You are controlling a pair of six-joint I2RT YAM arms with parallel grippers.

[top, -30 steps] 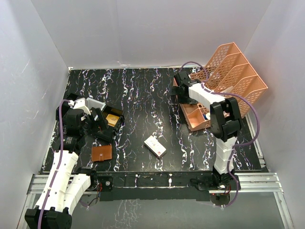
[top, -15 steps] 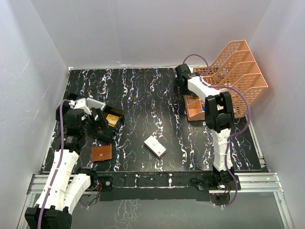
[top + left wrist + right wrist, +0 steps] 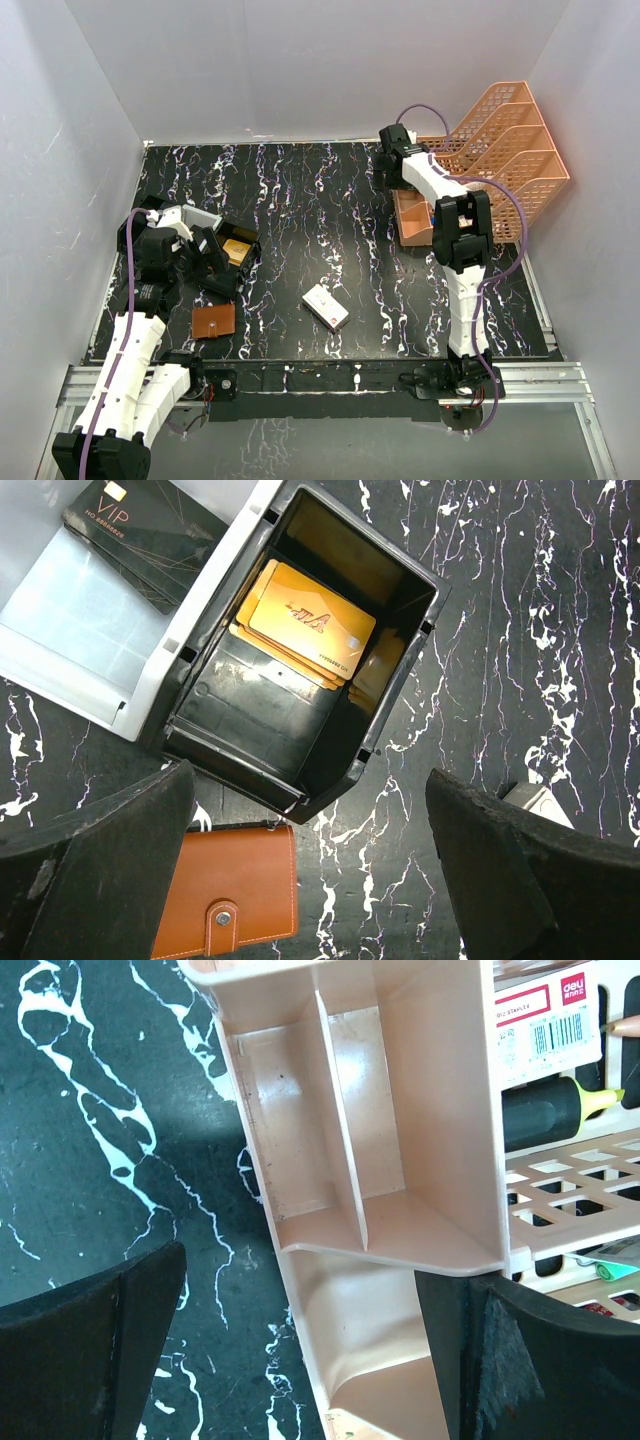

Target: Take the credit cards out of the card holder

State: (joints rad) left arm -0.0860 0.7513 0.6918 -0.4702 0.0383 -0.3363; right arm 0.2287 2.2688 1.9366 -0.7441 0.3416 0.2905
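Observation:
The card holder (image 3: 213, 320) lies closed on the black marbled table at the front left, a flat brown leather folder. In the left wrist view the card holder (image 3: 235, 905) shows its clasp tab (image 3: 219, 923) fastened. No pale grey-blue credit cards show; they are hidden. My left gripper (image 3: 212, 268) is open and empty, hovering over the near edge of the black-and-white tray, just beyond the holder; it also shows in the left wrist view (image 3: 310, 880). My right gripper (image 3: 392, 165) is open at the far right; in the right wrist view (image 3: 300, 1360) its jaws straddle the organiser's left wall.
The black-and-white tray (image 3: 190, 218) holds gold cards (image 3: 305, 620) and a black VIP card (image 3: 140, 530). A white box with a red mark (image 3: 325, 306) lies mid-table. A peach mesh desk organiser (image 3: 500, 150) with a low front tray (image 3: 350, 1290) stands at the far right.
The right arm has swung farther back and right, and the peach organiser has shifted right and turned with it. The left arm and the card holder have not moved.

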